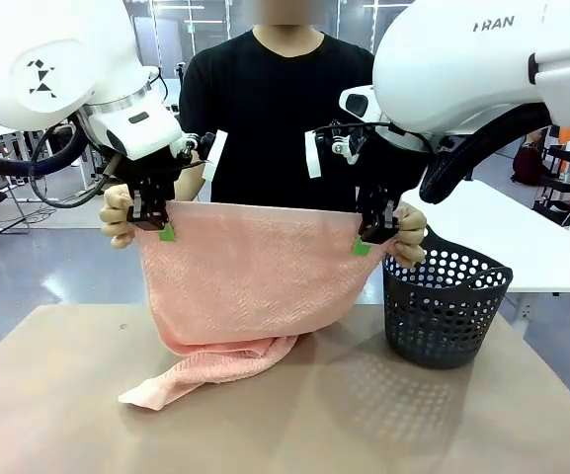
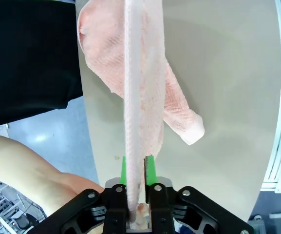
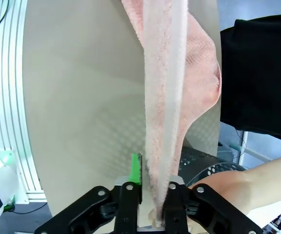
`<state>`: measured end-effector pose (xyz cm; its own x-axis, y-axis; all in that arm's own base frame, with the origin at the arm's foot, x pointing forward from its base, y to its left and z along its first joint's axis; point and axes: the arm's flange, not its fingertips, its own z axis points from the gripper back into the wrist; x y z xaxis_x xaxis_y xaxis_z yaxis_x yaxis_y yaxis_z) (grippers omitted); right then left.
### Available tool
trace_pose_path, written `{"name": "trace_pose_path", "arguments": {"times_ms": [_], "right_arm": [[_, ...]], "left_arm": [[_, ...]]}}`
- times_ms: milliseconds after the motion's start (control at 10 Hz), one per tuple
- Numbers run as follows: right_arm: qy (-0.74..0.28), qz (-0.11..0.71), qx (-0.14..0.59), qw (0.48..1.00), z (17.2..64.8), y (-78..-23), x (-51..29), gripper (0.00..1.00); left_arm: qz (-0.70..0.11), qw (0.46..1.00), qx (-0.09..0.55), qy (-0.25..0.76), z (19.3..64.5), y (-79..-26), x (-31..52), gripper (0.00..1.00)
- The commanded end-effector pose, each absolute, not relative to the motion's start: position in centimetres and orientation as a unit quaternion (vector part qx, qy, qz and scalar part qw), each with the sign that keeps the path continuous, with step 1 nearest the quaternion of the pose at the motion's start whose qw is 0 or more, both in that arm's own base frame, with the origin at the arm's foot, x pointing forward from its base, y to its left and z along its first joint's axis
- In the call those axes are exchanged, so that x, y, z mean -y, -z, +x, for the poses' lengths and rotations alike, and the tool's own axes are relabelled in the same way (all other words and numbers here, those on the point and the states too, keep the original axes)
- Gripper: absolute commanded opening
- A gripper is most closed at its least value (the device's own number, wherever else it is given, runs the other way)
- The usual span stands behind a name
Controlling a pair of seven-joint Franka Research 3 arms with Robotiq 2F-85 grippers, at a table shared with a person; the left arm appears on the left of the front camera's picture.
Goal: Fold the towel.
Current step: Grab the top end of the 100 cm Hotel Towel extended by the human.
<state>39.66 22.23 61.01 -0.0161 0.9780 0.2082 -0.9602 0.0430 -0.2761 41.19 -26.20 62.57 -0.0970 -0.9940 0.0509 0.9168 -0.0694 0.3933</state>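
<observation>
The salmon-pink towel (image 1: 250,272) hangs spread above the table, its lower end bunched on the tabletop. My left gripper (image 1: 166,229) is shut on the towel's top left corner, and my right gripper (image 1: 364,243) is shut on the top right corner. A person's hands (image 1: 117,217) grip the same corners from behind. In the left wrist view the towel (image 2: 133,97) runs edge-on up from between the green pads (image 2: 150,170). The right wrist view shows the towel (image 3: 164,97) pinched beside one green pad (image 3: 136,168).
A dark grey perforated basket (image 1: 443,306) stands on the table right of the towel, close under my right gripper. The person in a black shirt (image 1: 280,118) stands at the far edge. The tan tabletop (image 1: 364,415) lies bare in front.
</observation>
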Motion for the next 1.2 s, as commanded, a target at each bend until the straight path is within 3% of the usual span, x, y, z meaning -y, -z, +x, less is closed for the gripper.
{"name": "trace_pose_path", "arguments": {"times_ms": [0, 500, 600, 1100], "right_arm": [[-0.684, -0.031, 0.177, 0.707, 38.9, -60.8, -22.6, 0.00], [-0.668, -0.018, 0.186, 0.720, 38.9, -61.1, -22.1, 0.00], [-0.671, -0.011, 0.179, 0.720, 38.8, -60.8, -22.0, 0.00], [-0.682, -0.024, 0.182, 0.708, 39.3, -61.5, -22.4, 0.00]], "left_arm": [[0.114, 0.671, 0.176, 0.711, 40.7, -62.5, 25.1, 0.00], [0.076, 0.689, 0.194, 0.695, 41.0, -63.2, 23.2, 0.00], [0.081, 0.664, 0.197, 0.717, 40.8, -63.2, 23.1, 0.00], [0.095, 0.679, 0.182, 0.705, 41.3, -63.4, 24.6, 0.00]]}}
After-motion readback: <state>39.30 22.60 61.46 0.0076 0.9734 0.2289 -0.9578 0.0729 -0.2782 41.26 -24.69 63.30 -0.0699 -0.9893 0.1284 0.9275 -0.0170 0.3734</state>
